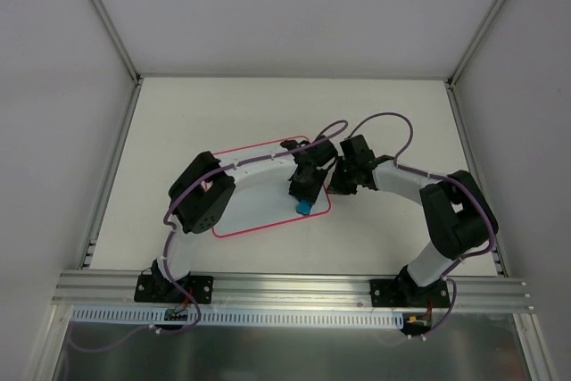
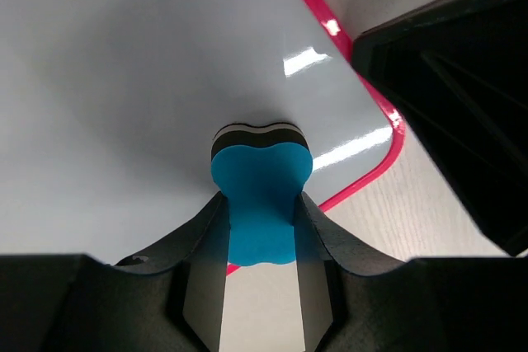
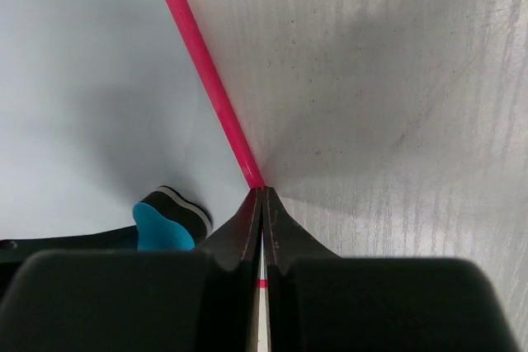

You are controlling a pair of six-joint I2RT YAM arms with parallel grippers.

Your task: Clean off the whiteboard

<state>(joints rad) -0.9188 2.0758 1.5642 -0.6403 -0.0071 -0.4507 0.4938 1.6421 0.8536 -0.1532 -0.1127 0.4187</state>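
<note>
Left pincer (image 2: 260,200): opened only to the width of the blue eraser (image 2: 262,169), which it grasped between both fingers. The eraser's dark felt face rested on the whiteboard (image 2: 124,80), close to the board's 4 o'clock corner in the top view.

Right pincer (image 3: 261,197): clenched, with only a hairline slit between the fingers. It gripped the whiteboard's pink rim at the 3 o'clock edge, and a trace of pink showed inside the slit.

The whiteboard lay flat near the centre of the bench (image 1: 223,113), turned slightly so that its long edges ran from 8 o'clock to 2 o'clock. The left arm crossed above its 9 o'clock edge.

Count: one whiteboard, one eraser, two pincers, two arms.
</note>
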